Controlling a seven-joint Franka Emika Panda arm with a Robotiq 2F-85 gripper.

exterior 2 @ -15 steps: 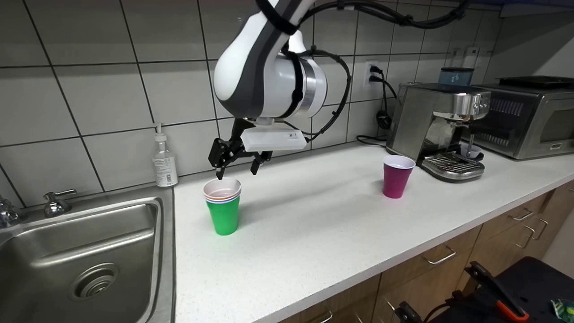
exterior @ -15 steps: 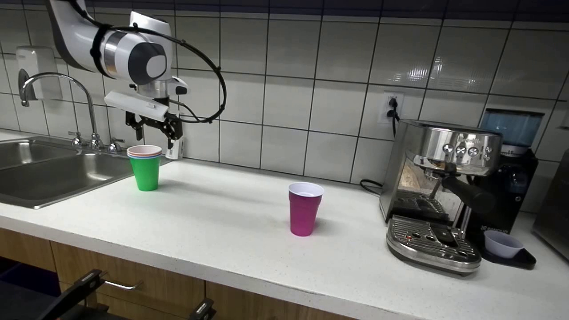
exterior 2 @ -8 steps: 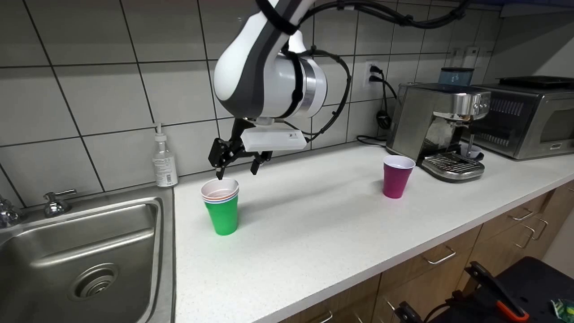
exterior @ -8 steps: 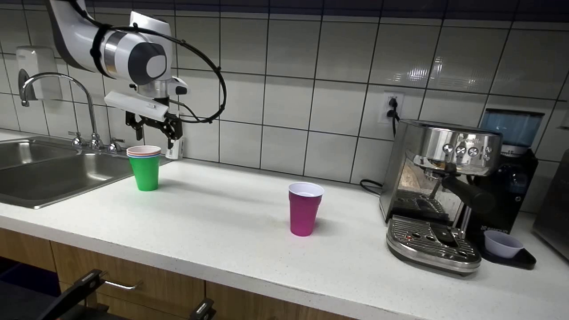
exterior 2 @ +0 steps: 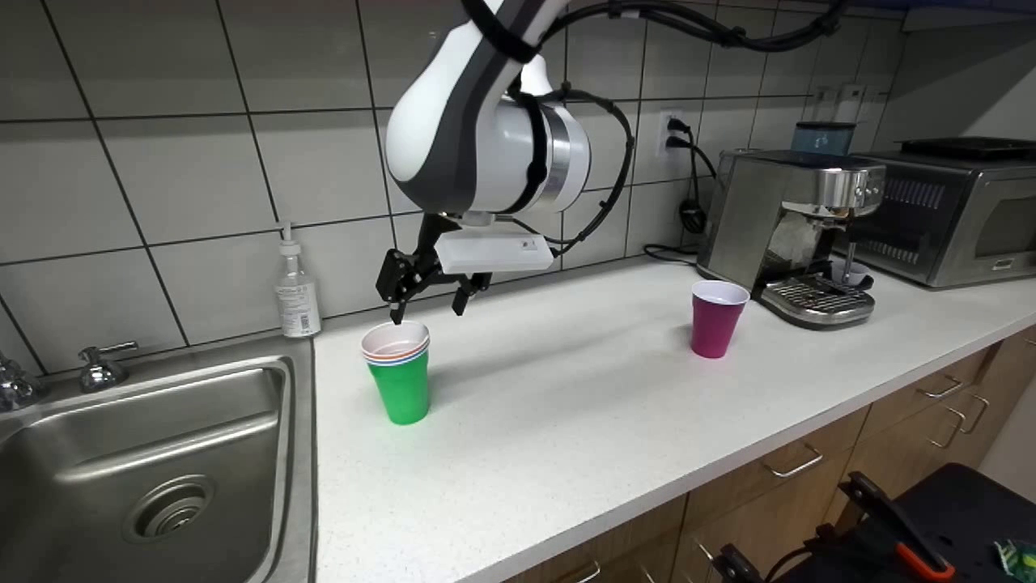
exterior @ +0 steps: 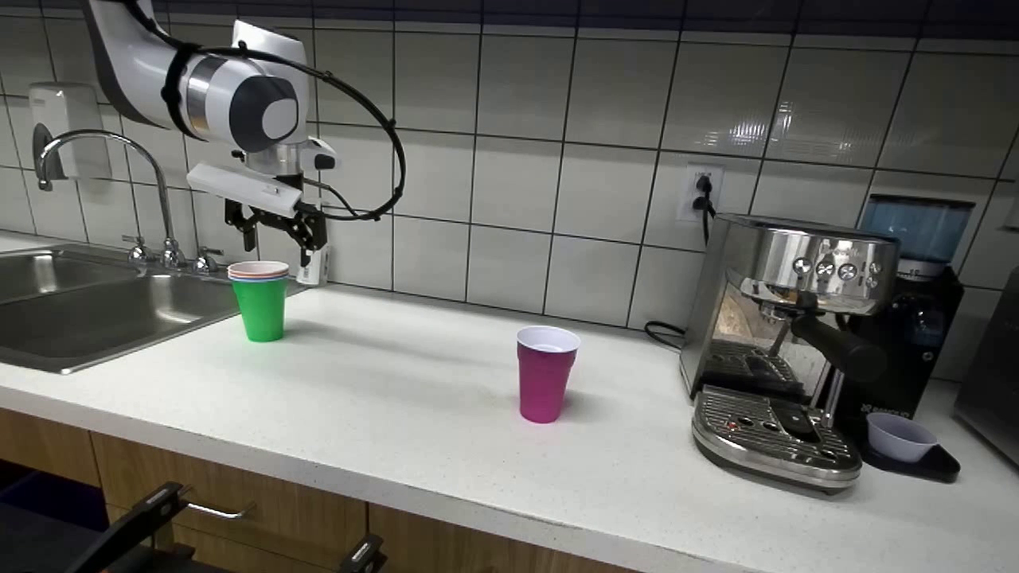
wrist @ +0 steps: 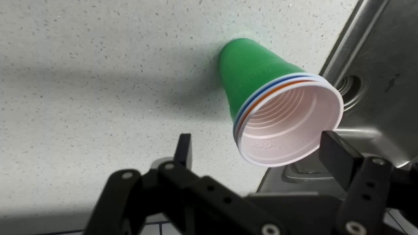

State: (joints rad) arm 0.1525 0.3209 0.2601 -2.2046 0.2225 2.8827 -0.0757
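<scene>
A stack of nested plastic cups stands on the white counter beside the sink. Its outer cup is green, also in the other views. The top cup shows a pale pink inside; orange and blue edges show below its rim. My gripper is open and empty just above the stack, towards the wall, also in view from elsewhere. In the wrist view, my gripper has its right finger overlapping the top rim; I cannot tell whether they touch. A magenta cup stands apart.
The steel sink with a faucet adjoins the stack. A soap bottle stands by the tiled wall. A coffee machine, a grinder and an oven stand at the counter's other end.
The top of the cup stack has shifted slightly towards the sink while its base stays in place. The arm and gripper have not visibly moved.
</scene>
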